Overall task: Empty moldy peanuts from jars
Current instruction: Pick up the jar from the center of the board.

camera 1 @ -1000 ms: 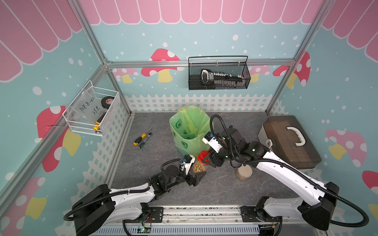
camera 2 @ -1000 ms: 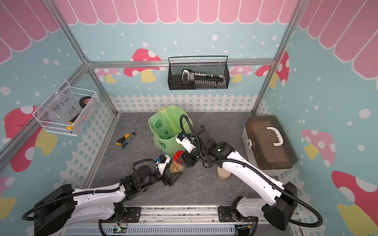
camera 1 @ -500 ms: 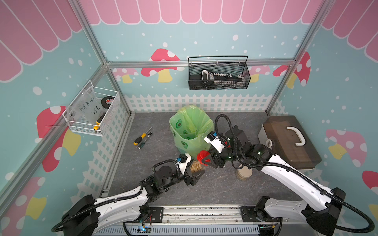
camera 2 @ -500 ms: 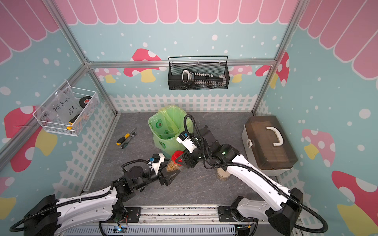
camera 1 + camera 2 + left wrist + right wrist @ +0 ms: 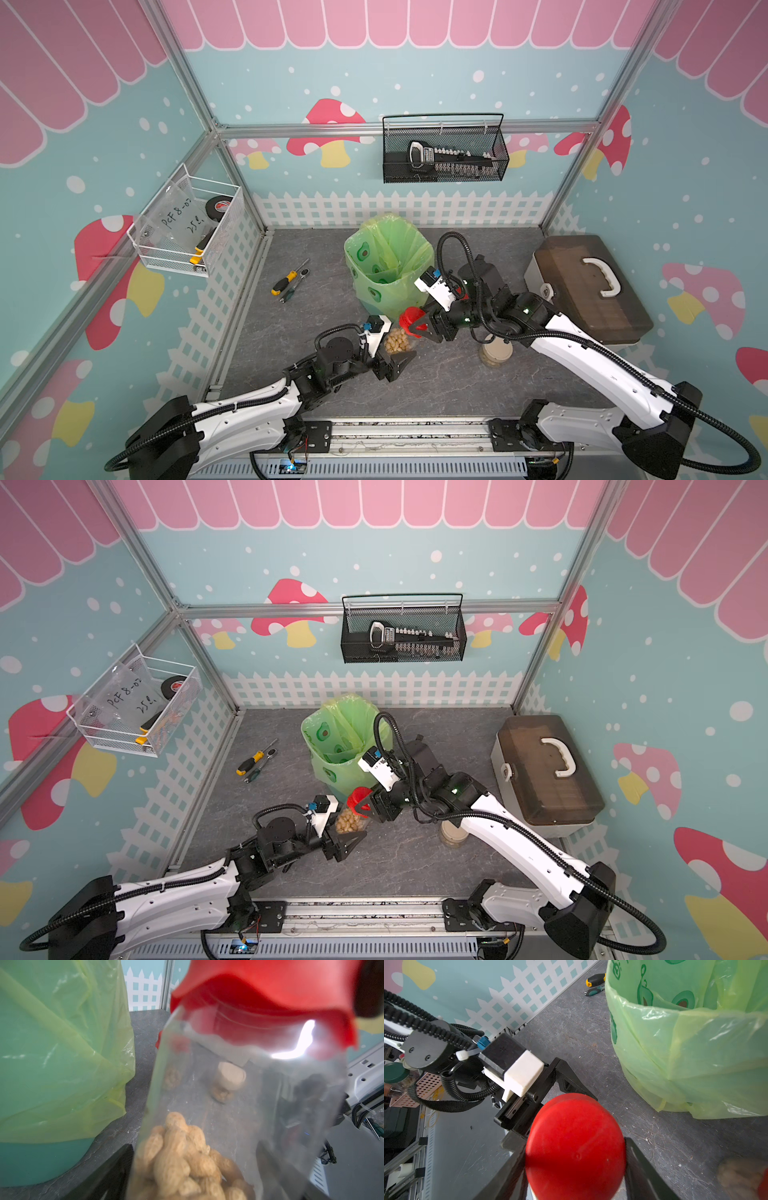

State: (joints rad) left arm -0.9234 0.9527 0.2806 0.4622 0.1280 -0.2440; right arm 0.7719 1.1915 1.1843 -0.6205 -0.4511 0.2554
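Observation:
Pale tan peanuts (image 5: 395, 341) fill the bottom of a clear jar (image 5: 239, 1105), which sits tilted between the fingers of my left gripper (image 5: 395, 345) in front of the green bin. The red lid (image 5: 411, 319) is at the jar's mouth, and my right gripper (image 5: 417, 325) is shut on it from the right. The right wrist view shows that lid (image 5: 575, 1151) clamped between both fingers. I cannot tell whether the lid is screwed on or loose. A squat jar with a beige lid (image 5: 495, 353) stands under the right forearm. Another peanut jar (image 5: 741, 1176) shows blurred beside the bin.
A bin lined with a green bag (image 5: 388, 262) stands open just behind the grippers. A screwdriver and a ratchet wrench lie at the left, and a brown toolbox (image 5: 590, 286) sits at the right. A black wire basket (image 5: 444, 149) and a white basket (image 5: 187, 226) hang on the walls.
My left arm has swung its elbow down toward the front left while the jar stayed between its fingers. The right arm shifted slightly right, its grip on the red lid unchanged.

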